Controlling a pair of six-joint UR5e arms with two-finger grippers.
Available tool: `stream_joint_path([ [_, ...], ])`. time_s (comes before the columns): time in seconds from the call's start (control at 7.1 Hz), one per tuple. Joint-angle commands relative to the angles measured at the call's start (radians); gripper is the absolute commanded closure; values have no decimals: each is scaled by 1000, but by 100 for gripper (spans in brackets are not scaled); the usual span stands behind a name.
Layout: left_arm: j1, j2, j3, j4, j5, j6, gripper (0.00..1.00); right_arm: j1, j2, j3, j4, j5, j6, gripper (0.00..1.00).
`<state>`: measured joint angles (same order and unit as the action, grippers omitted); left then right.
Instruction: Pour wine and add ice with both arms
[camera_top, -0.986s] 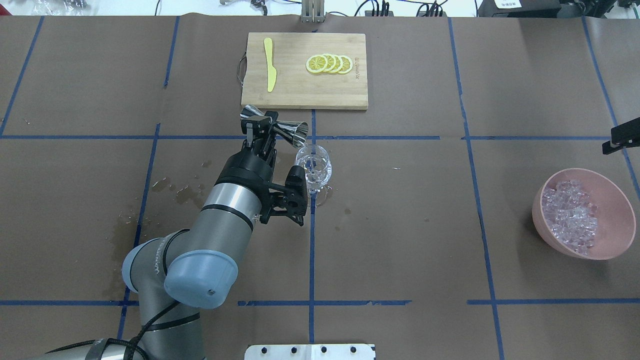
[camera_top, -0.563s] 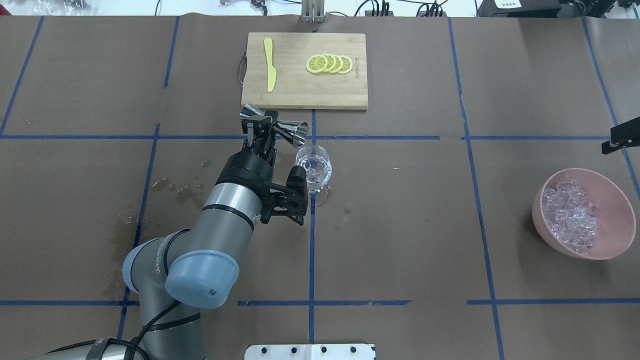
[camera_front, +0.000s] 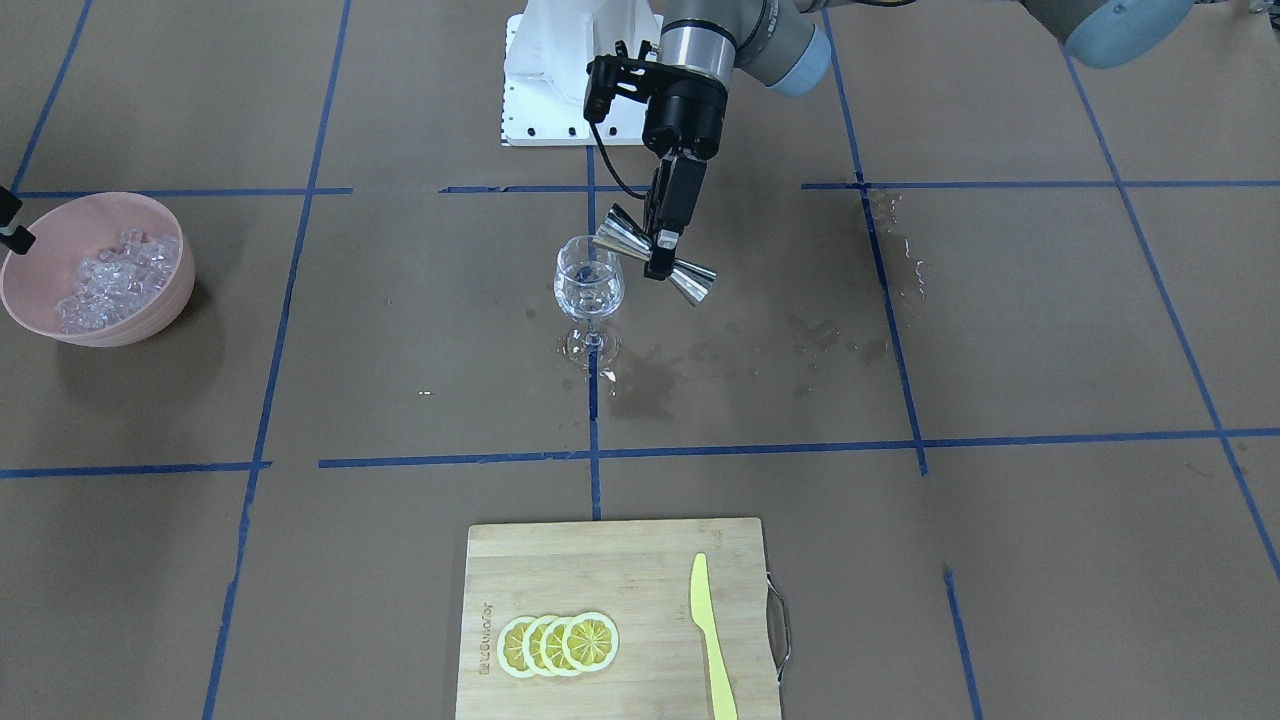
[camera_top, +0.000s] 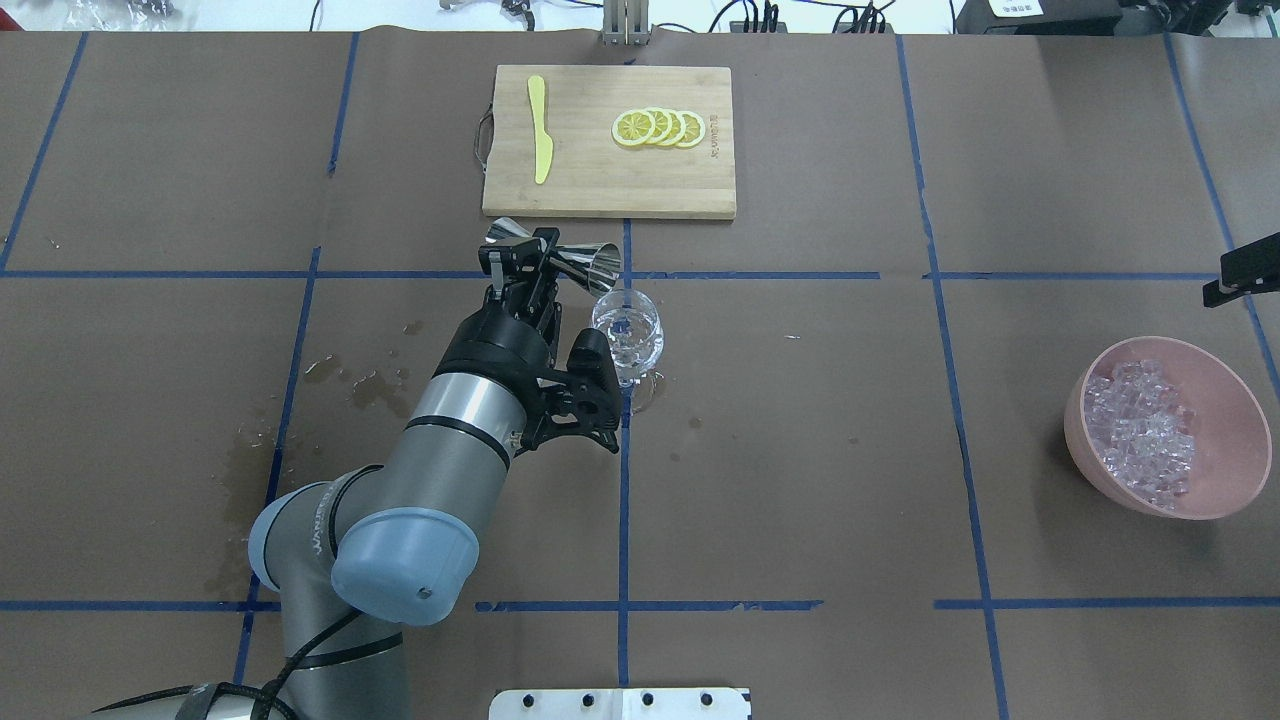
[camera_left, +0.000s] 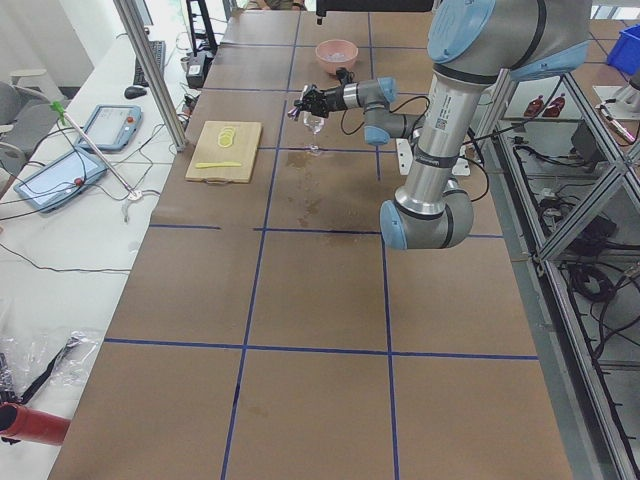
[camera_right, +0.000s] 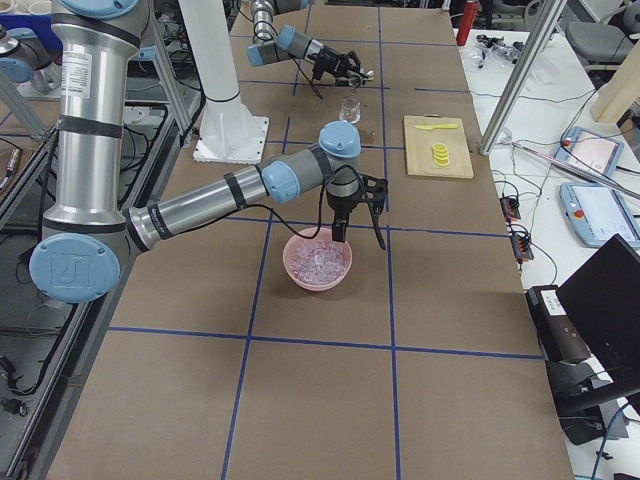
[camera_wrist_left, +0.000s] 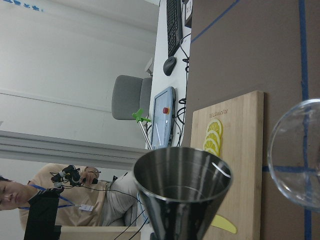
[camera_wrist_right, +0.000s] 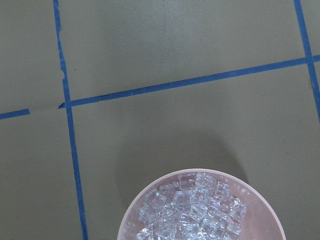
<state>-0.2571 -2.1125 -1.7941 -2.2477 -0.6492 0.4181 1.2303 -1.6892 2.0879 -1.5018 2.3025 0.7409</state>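
Brown paper marked into a grid with blue tape covers the counter (camera_top: 800, 450), with wet patches near the wine glass (camera_top: 627, 335). We find little readable writing: the engraved mark on the cutting board (camera_top: 610, 190), beside the four lemon slices (camera_top: 658, 128), is too small to read, and so is the lettering on the elbow of the left arm (camera_top: 460, 420). A yellow knife (camera_top: 541, 130) lies on the same board. We see the left jaws clenched on the waist of a steel jigger (camera_top: 552, 255), which lies almost level. One cone mouth sits just beside the glass rim and the other points away. The ice (camera_top: 1145, 430) is heaped in a pink bowl (camera_top: 1228, 420) at the robot's right end of the counter, well apart from the glass. The right arm (camera_right: 230, 195) reaches over this bowl, and its jaws hang above the ice without touching it. We cannot tell whether the right jaws are released or clenched. The right wrist view shows mostly the taped paper, with the bowl and the ice at its lower edge.
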Motion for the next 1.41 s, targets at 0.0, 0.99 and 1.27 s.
stream_joint_path([
  [0.0, 4, 3, 5, -77, -1, -122, 100, 0, 2, 1, 0, -3, 0, 0],
  [0.99, -10, 105, -31, -227, 0, -678, 100, -124, -56, 0, 180, -173, 76, 0],
  [1.27, -16, 114, -56, -233, -4, -735, 100, -193, -131, -2, 309, -213, 144, 0],
])
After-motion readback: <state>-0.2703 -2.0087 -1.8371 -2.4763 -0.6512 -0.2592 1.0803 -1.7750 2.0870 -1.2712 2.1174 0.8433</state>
